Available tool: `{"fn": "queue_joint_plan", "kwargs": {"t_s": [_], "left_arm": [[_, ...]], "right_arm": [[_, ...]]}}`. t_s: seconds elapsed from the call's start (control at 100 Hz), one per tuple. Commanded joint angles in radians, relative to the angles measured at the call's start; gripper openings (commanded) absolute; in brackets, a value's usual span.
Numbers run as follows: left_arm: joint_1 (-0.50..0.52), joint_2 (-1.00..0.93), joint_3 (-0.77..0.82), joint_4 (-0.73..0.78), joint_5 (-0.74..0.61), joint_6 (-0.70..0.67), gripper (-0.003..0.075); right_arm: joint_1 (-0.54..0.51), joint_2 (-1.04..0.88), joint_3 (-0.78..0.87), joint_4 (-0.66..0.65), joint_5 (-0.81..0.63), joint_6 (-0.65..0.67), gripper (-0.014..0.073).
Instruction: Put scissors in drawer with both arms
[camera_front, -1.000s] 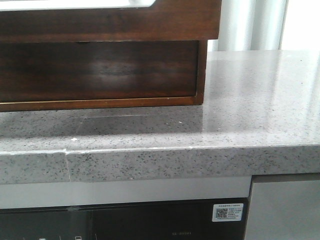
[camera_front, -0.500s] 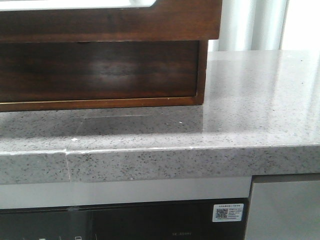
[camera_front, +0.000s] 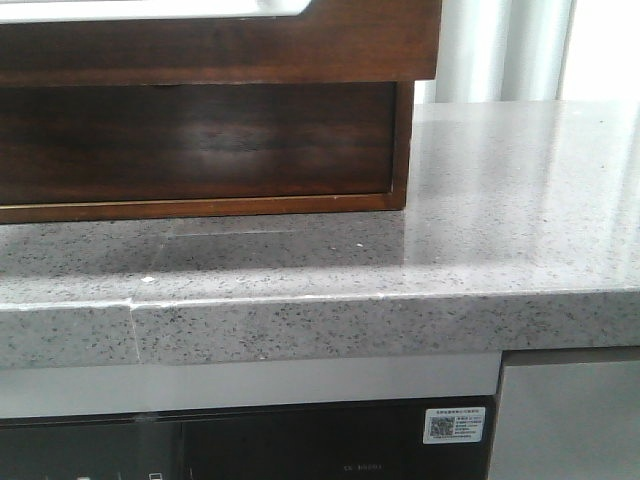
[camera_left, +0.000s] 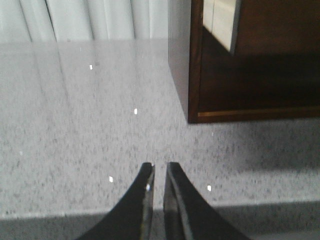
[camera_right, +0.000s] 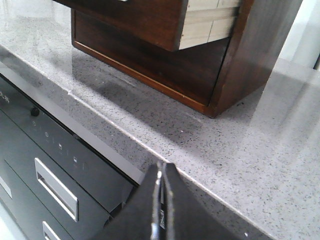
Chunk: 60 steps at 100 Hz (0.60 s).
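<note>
1. In the front view the drawer (camera_front: 220, 40) stands pulled out at the top of the picture: a wide, dark brown, glossy front board with a whitish rim along its upper edge.
2. Below it, the wooden cabinet (camera_front: 200, 150) shows a dark open recess, its frame resting on the grey speckled surface (camera_front: 500, 230).
3. The scissors appear in none of the three views, so where they lie cannot be told.
4. Neither arm shows in the front view; only the wrist views show the pincers.
5. The left pincer (camera_left: 158, 172) hangs over the bare speckled surface (camera_left: 75, 125), its two dark fingers (camera_left: 142, 195) nearly together with only a thin slit between the tips, and nothing held between them.
6. From the left wrist view the cabinet corner (camera_left: 187, 60) stands near the pincer but apart from it, with pale drawer wood (camera_left: 222, 20) showing above the recess.
7. The right pincer (camera_right: 162, 172) is clenched, its fingers (camera_right: 152, 200) pressed tip to tip with nothing between them, over the front edge of the surface (camera_right: 240, 150).
8. In the right wrist view the drawer (camera_right: 140, 17) juts out of the cabinet (camera_right: 250, 55), its pale side wood visible.
9. Below the surface's edge sits a dark appliance panel (camera_right: 50, 150) with a small knob and grey recessed handles (camera_right: 55, 187).
10. A white label with a QR code (camera_front: 453, 425) sits on the dark panel in the front view.
</note>
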Motion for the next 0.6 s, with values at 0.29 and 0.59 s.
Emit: {"fn": "queue_joint_plan", "kwargs": {"t_s": [0.29,0.59], "left_arm": [[0.003,-0.034,0.016,0.04,0.024,-0.013,0.0003],[0.003,-0.034,0.016,0.04,0.024,-0.013,0.0003]], "right_arm": [[-0.005,0.01,-0.027,0.011,-0.063,-0.001,-0.0116],[-0.005,0.01,-0.027,0.011,-0.063,-0.001,-0.0116]]}}
